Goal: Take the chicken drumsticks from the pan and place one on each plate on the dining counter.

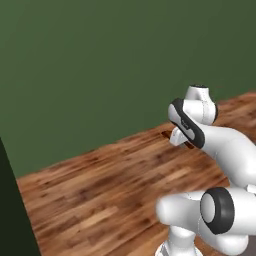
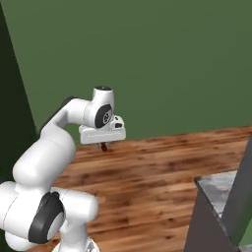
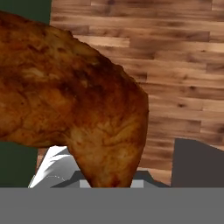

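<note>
A browned orange-brown chicken drumstick (image 3: 74,100) looms large and close in the hand view, held from above. In the right base view my gripper (image 2: 103,143) hangs above the wooden floor, shut on that drumstick (image 2: 104,148), which shows as a small dark red-brown bit under the hand. A corner of the marbled dining counter (image 2: 216,189) with its grey pillar (image 2: 241,197) shows at the lower right of the right base view, well to the right of the gripper and lower than it. The pan and the plates are out of view.
Brown plank floor (image 1: 100,190) spreads under the arm, with a green wall (image 1: 100,65) behind it. A dark green panel (image 1: 12,210) stands at the left edge. A dark grey block (image 3: 197,162) shows low on the right in the hand view.
</note>
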